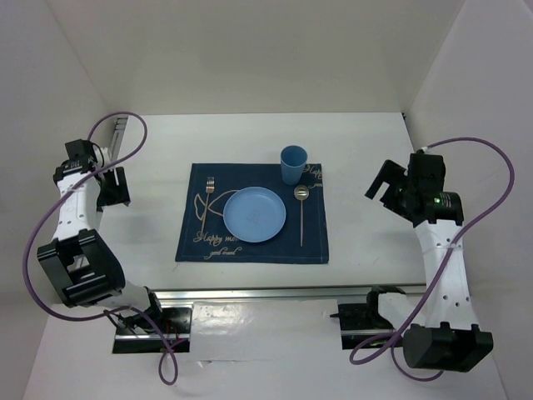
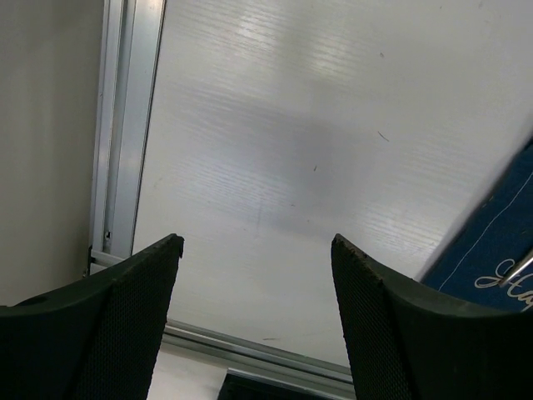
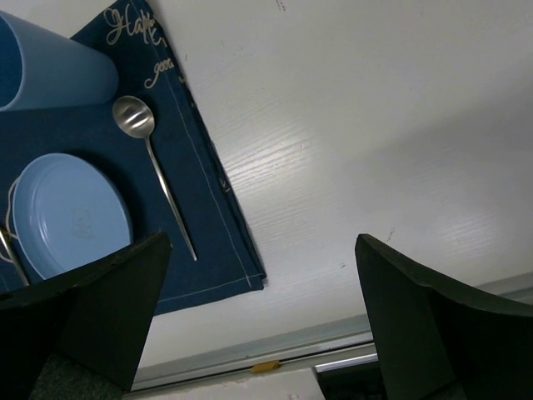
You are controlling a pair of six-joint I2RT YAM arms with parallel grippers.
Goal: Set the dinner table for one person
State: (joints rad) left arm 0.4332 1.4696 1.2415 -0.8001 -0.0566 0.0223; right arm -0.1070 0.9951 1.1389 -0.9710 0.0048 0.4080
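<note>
The dinner table (image 1: 375,142) is white and smooth, with a soft sheen. Its rail (image 2: 125,125), at the left edge, is bare silvery metal. The placemat (image 1: 250,250) is matt navy cloth. The plate (image 1: 254,214) and the cup (image 1: 292,163) look like smooth blue plastic; the spoon (image 3: 134,118) and the fork (image 1: 210,185) are shiny metal. The left gripper (image 2: 256,243) has black matt pads (image 2: 125,333), finely dotted.
</note>
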